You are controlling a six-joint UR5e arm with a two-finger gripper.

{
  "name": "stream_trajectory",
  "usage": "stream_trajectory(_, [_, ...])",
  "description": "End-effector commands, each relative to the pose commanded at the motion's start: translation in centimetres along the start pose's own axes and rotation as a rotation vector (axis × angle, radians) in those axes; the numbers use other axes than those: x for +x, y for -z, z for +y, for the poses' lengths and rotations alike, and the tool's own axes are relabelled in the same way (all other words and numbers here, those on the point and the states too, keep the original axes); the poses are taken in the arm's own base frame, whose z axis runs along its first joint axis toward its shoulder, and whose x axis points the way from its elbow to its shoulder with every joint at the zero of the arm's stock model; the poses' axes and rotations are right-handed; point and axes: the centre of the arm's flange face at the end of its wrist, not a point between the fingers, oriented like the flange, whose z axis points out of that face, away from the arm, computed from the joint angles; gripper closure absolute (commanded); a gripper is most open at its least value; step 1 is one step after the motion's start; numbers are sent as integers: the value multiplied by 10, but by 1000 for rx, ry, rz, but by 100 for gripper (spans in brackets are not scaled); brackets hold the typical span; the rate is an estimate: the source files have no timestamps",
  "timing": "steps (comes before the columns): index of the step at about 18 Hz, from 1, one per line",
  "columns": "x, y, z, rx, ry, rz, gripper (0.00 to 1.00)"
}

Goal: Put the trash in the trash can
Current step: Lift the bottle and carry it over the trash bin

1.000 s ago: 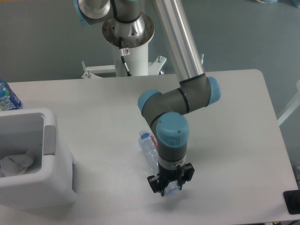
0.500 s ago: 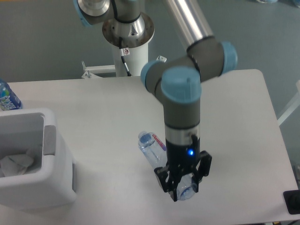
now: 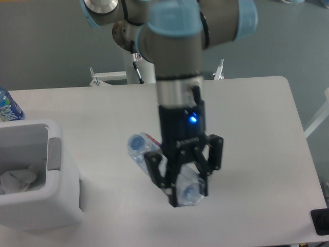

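Bottle point(image 3: 140, 149) in tool point(image 3: 182, 177), mid-table point(image 3: 257, 128).

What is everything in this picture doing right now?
gripper: shut on the clear bottle.
clear bottle: held, lifted off the table, tilted.
tissue: crumpled, inside the bin.
white bin: upright, open-topped.
blue-label bottle: behind the bin, mostly out of frame.

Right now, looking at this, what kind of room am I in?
Probably a robotics lab or test room. A robot arm on a white pedestal works at a plain white table, its gripper holding a plastic bottle near a white trash can.
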Motion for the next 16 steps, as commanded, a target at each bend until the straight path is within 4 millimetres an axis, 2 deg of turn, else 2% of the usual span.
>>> stream_trajectory(2, [33, 10, 6, 24, -35, 42, 39])
stream_trajectory(6, [104, 21, 30, 10, -101, 133, 39])
stream_trajectory(10, [167, 24, 68, -34, -178, 212, 39])
stream_trajectory(13, [191, 17, 85, -58, -227, 239, 39])
stream_trajectory(16, [201, 7, 93, -63, -264, 252, 39])
